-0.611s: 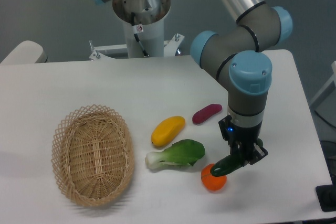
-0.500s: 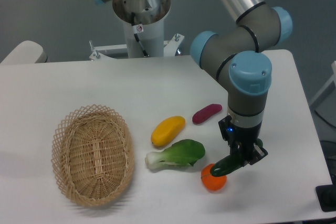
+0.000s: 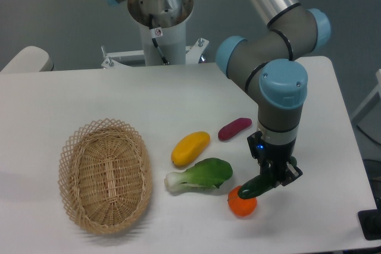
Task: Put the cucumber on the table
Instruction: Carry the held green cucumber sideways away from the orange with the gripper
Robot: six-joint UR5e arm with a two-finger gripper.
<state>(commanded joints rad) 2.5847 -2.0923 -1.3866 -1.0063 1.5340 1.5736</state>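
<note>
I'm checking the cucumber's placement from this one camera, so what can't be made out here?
- Whether the cucumber touches the table or the orange fruit: one view only, and it overlaps the fruit.
- The cucumber's right end: hidden between the gripper fingers.
- Table's near right corner: cut off by the frame edge.

Dark green cucumber (image 3: 257,187) — tilted, above white table (image 3: 119,96)

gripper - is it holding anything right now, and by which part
The gripper is shut on the cucumber, gripping it near its right end; the rest sticks out left, over the orange fruit.
</note>
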